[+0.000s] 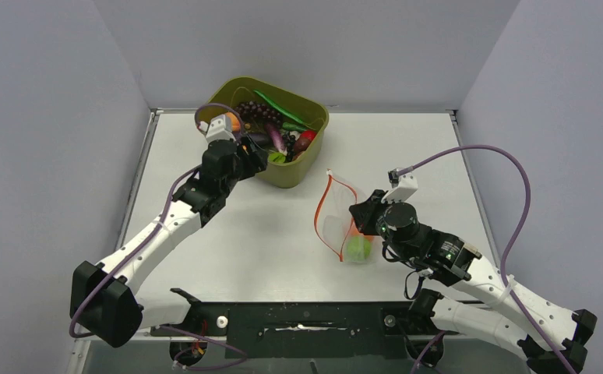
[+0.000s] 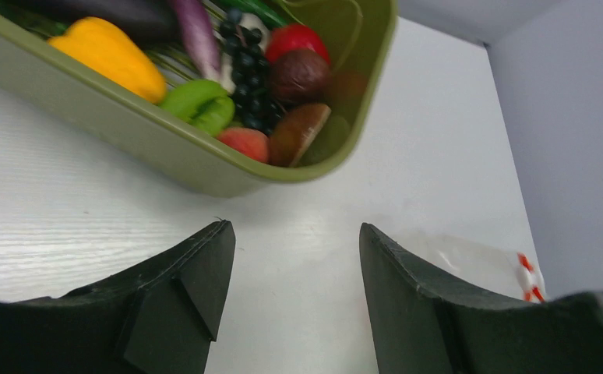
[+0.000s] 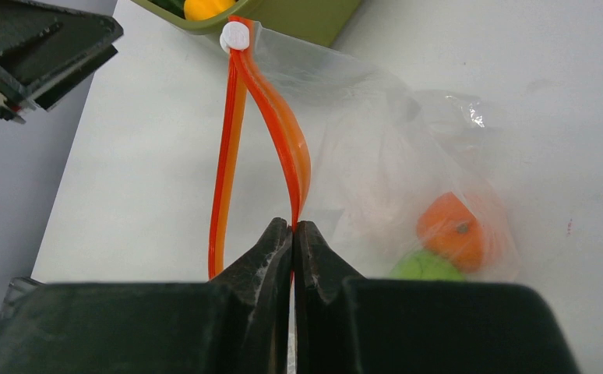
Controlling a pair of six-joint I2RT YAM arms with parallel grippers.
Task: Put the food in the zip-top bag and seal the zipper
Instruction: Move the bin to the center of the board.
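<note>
1. A white table (image 1: 228, 234) carries everything.
2. A green tub (image 1: 292, 173) at the far middle holds most of the food (image 2: 111, 51): pepper, grapes, eggplant and more.
3. The clear bag (image 1: 331, 222) lies just to the near right of the tub. Its mouth gapes left, toward the left arm.
4. The left gripper (image 2: 294, 226) hovers at the tub's near left edge, jaws apart and empty. It is the arm nearer the loose food.
5. The right gripper (image 3: 293, 227) is pinched together on one lip of the bag's mouth, holding it open.
6. The zipper (image 3: 283, 136) runs lengthwise away from the right gripper toward the tub, unsealed.
7. An orange fruit (image 3: 450, 230) and a green fruit (image 3: 427, 267) sit inside the bag.
</note>
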